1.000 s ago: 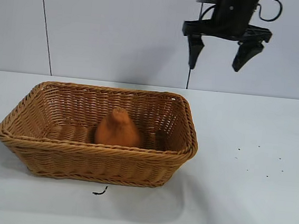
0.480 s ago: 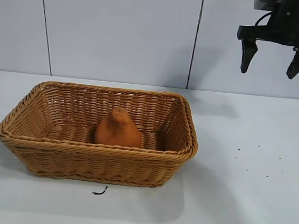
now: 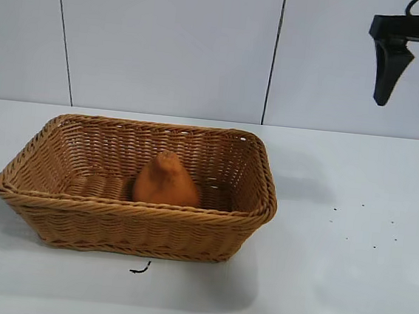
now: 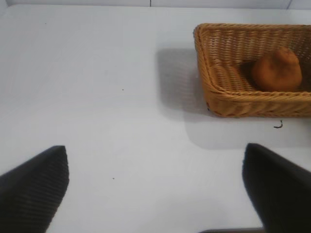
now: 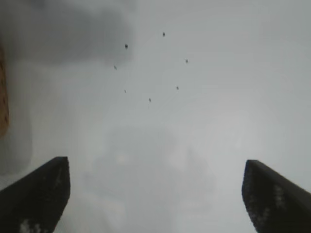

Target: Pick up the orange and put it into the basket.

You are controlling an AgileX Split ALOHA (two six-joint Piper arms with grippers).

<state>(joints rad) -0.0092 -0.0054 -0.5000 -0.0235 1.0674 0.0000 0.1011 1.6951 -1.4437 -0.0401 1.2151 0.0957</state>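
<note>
The orange [image 3: 165, 180] sits upright inside the basket [image 3: 138, 208], near the middle of its floor. Both also show in the left wrist view, the orange [image 4: 277, 70] within the basket's [image 4: 201, 63] woven walls. My right gripper [image 5: 155, 194] is open and empty, high above the table to the right of the basket. Only one of its fingers [image 3: 387, 70] shows in the exterior view, at the upper right edge. My left gripper [image 4: 155, 189] is open and empty above bare table, well away from the basket's left end. It is out of the exterior view.
A small black scrap [image 3: 140, 268] lies on the white table just in front of the basket. Several dark specks [image 3: 359, 223] dot the table at the right, below my right gripper. A grey panelled wall stands behind.
My right gripper, open throughout, has moved to the right from above the basket's right end to the edge of the exterior view. The orange and basket have not moved.
</note>
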